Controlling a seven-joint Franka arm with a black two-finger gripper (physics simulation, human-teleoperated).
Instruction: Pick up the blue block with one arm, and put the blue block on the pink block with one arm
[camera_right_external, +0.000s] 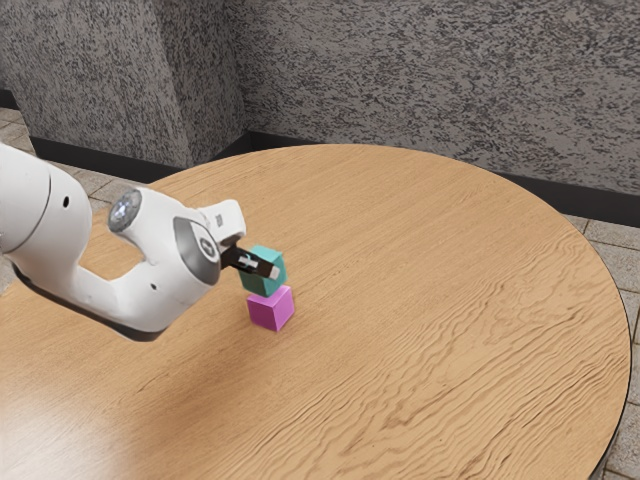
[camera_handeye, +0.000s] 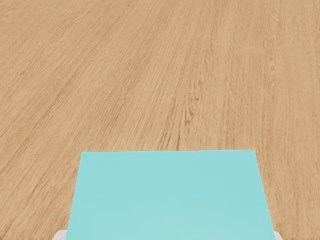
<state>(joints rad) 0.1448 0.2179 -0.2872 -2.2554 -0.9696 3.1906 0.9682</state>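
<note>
Blue block (camera_right_external: 270, 256) (rendered closer to teal), a plain matte cube with sharp edges, held between the fingers of the gripper (camera_right_external: 266, 268). The near black finger lies flat across the face toward the camera, the far one is hidden behind the cube, and the jaws read as closed on it. Directly under the gripper stands the pink block (camera_right_external: 271, 308), a cube of like size and the same flat finish. The blue block sits at its top, set a little toward the arm's side. Whether the two faces touch or a thin gap remains cannot be told from the exterior view.

In the wrist view the blue block (camera_handeye: 167, 195) appears as a pale, smooth, unmarked slab just below the hand, with bare table (camera_handeye: 160, 75) beyond it.

The arm (camera_right_external: 140, 270), glossy white with grey joint caps, lies low behind the gripper and reaches in almost level with the tabletop. Nothing stands between the gripper and the pink block, and no other loose thing lies near the pair.

The table (camera_right_external: 450, 300) is round, of light wood with long wavy grain that runs away ahead of the gripper. Beyond its far rim rise speckled grey walls (camera_right_external: 450, 80) of stone-like texture, edged by a dark skirting (camera_right_external: 580, 195) over a floor (camera_right_external: 610, 240) of pale square tiles.
</note>
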